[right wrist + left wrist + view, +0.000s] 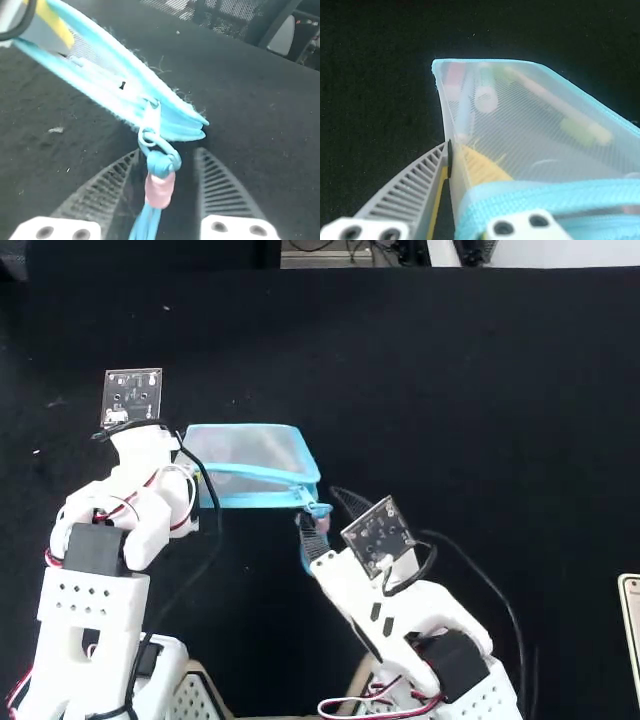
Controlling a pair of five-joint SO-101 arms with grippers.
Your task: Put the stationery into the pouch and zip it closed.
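Observation:
The translucent pouch [250, 462] with light-blue trim is held above the black table between the two arms. Through its mesh [530, 120] I see pens [485, 95] and a yellow item [480, 167] inside. My left gripper [454, 162] [197, 487] is shut on the pouch's left end, with the grey ribbed finger [415, 187] against the outside. The zipper slider [150, 112] sits at the pouch's right end. Its blue pull cord with a pink bead [159, 190] hangs between the fingers of my right gripper [165, 155] [312, 528], which is open and not touching it.
A white object [631, 625] lies at the table's right edge. A black cable [480, 575] trails from the right arm. Black cloth [470, 390] covers the table around the pouch. A mesh chair [225, 15] stands beyond the table.

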